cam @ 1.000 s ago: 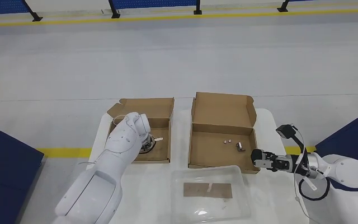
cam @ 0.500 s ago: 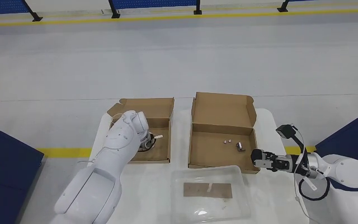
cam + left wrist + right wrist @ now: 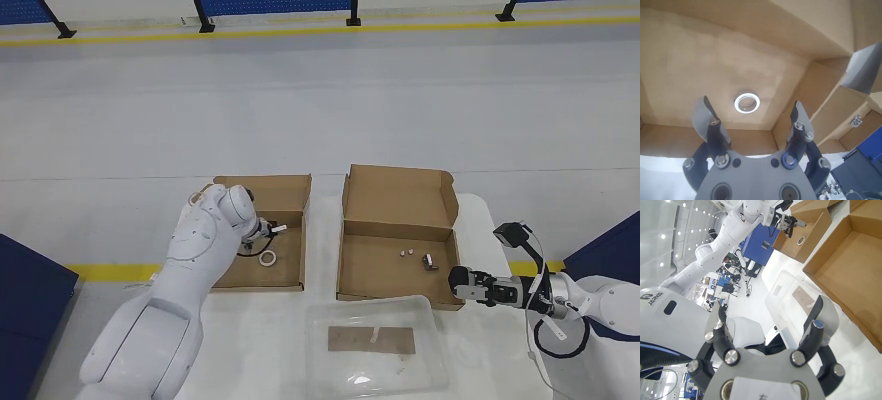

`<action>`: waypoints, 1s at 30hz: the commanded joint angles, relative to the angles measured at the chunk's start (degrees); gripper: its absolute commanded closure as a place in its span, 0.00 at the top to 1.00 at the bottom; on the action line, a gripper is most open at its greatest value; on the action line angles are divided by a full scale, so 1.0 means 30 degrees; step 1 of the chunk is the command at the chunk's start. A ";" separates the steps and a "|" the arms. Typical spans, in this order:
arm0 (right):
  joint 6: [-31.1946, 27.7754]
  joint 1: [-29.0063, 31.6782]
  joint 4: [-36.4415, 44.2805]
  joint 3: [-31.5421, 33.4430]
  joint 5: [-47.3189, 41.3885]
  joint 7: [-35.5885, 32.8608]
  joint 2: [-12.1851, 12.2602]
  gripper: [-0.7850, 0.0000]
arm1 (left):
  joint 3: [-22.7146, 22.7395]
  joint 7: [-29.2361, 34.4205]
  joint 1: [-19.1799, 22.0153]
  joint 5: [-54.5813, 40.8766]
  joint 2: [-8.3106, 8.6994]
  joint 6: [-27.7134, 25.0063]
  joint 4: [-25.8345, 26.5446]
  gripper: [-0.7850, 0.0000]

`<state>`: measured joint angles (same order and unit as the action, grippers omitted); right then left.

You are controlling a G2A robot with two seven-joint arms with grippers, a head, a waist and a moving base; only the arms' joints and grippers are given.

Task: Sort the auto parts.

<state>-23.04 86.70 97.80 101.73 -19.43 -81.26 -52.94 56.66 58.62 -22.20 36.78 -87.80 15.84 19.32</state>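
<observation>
A silver ring (image 3: pixel 747 103) lies flat on the floor of the left cardboard box (image 3: pixel 290 205), also seen as the ring (image 3: pixel 268 259) from above. My left gripper (image 3: pixel 750 101) hangs open above it, holding nothing; from above the left gripper (image 3: pixel 270 230) is over the box's middle. The right cardboard box (image 3: pixel 375 270) holds small metal parts (image 3: pixel 429 262), one a bracket (image 3: pixel 856 121). My right gripper (image 3: pixel 768 300) is open and empty. It sits at the right box's near right corner, as the right gripper (image 3: pixel 456 282) shows from above.
A clear plastic bin (image 3: pixel 375 345) with a brown sheet inside stands at the table's front, between the arms. Both boxes have raised lids at the back. The left gripper (image 3: pixel 791 223) is also in the right wrist view, above the ring (image 3: pixel 800 240).
My left gripper has risen and drawn back from low in the left box, and the ring now lies free on the box floor. The right arm has not moved.
</observation>
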 commanded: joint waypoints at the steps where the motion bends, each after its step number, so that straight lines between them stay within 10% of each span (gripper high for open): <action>1: 0.0000 0.0000 0.0000 0.0000 -0.0006 0.0000 0.0000 1.00 | 0.0310 0.0596 -0.0340 -0.0160 0.0310 -0.0623 0.0990 1.00; 22: 0.0000 0.0000 0.0000 0.0000 -0.0006 0.0000 0.0000 1.00 | 0.2418 0.1786 -0.2037 -0.2120 0.1455 -0.3038 0.3929 1.00; 30: 0.0000 0.0000 0.0000 0.0000 -0.0006 0.0000 0.0000 1.00 | 0.6424 0.5102 -0.6805 -0.6768 0.3017 -0.6563 1.0416 1.00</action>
<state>-23.04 86.70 97.80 101.73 -19.43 -81.26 -52.94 74.25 72.20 -39.76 18.55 -79.29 -3.09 46.57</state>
